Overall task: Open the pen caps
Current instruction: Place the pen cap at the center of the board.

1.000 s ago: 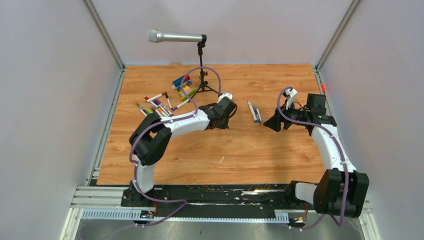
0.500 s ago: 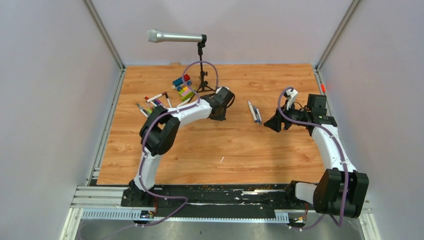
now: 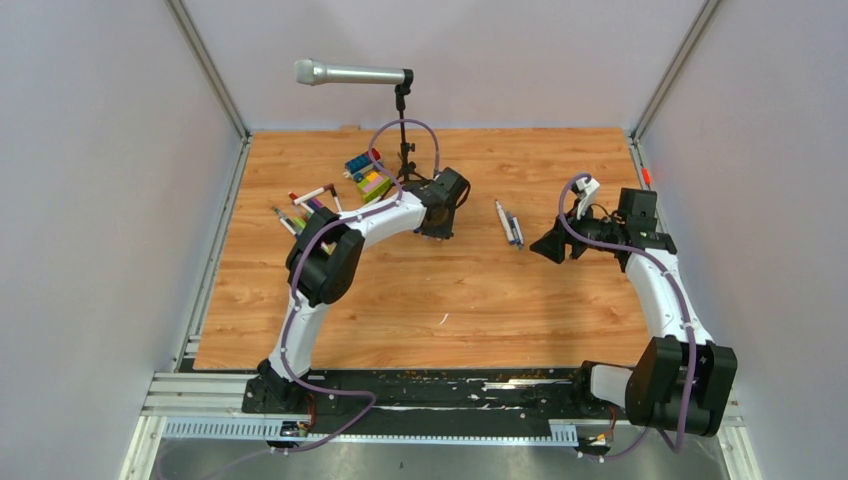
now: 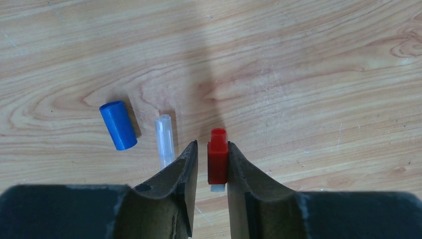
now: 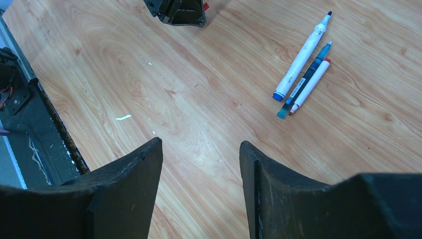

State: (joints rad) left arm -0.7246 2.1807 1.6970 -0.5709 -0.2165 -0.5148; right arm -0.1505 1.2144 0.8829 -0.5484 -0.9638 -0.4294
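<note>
Lying at the left of the wooden table (image 3: 480, 300), a loose heap of pens (image 3: 312, 212) is seen from the top camera. Their ends are coloured, but whether caps are fitted cannot be told at this size. Just behind and to the right of the heap, a cluster of toy blocks (image 3: 366, 177) is found beside the foot of a stand carrying a silver microphone (image 3: 350, 72).

Further right, the left gripper (image 4: 211, 147) is held low over the wood. In its wrist view a blue cap (image 4: 118, 125) and a clear cap (image 4: 164, 139) are seen lying apart on the table at its left. A red cap (image 4: 217, 159) is placed between the jaws, which are parted only narrowly. The cap is touched by the finger on the right of that view, while a slit of wood is visible between it and the other finger, so it is not clamped.

Right of centre, three uncapped pens (image 5: 307, 77) are laid side by side, nearly touching. At the far right, the right gripper (image 5: 200, 144) is held above bare wood, its jaws spread wide and nothing gripped.
</note>
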